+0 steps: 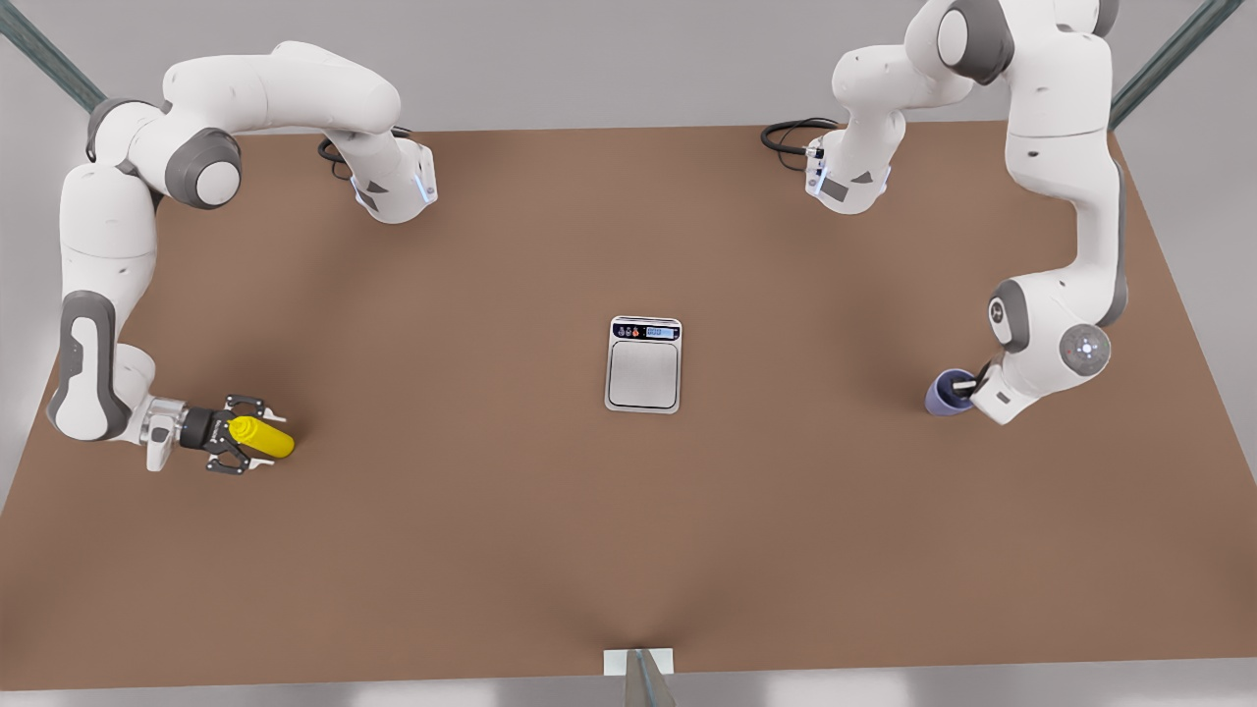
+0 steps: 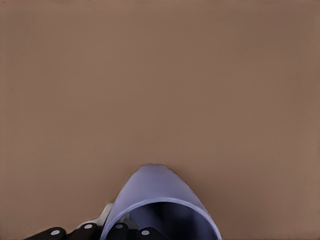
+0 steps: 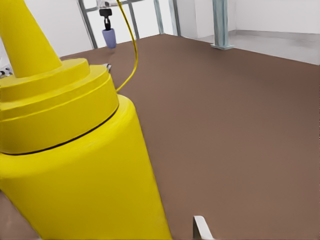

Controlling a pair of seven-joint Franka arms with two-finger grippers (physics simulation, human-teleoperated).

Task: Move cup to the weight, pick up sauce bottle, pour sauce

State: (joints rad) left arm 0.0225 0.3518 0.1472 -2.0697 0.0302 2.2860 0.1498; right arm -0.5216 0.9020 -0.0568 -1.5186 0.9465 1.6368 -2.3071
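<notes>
Lavender tapered cup [image 1: 945, 393] gripped by left claw [image 1: 967, 385]; yellow squeeze sauce bottle [image 1: 261, 437] clamped by right claw [image 1: 247, 436]; silver-grey flat weight [image 1: 643, 364] between, on brown bench [image 1: 471, 511].

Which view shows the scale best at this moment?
The front view: the weight lies whole in the middle of the table, display strip legible, with nothing on it. The left wrist view looks past the cup at bare tabletop, and the right wrist view has the sauce bottle up close; neither shows the scale clearly.
</notes>
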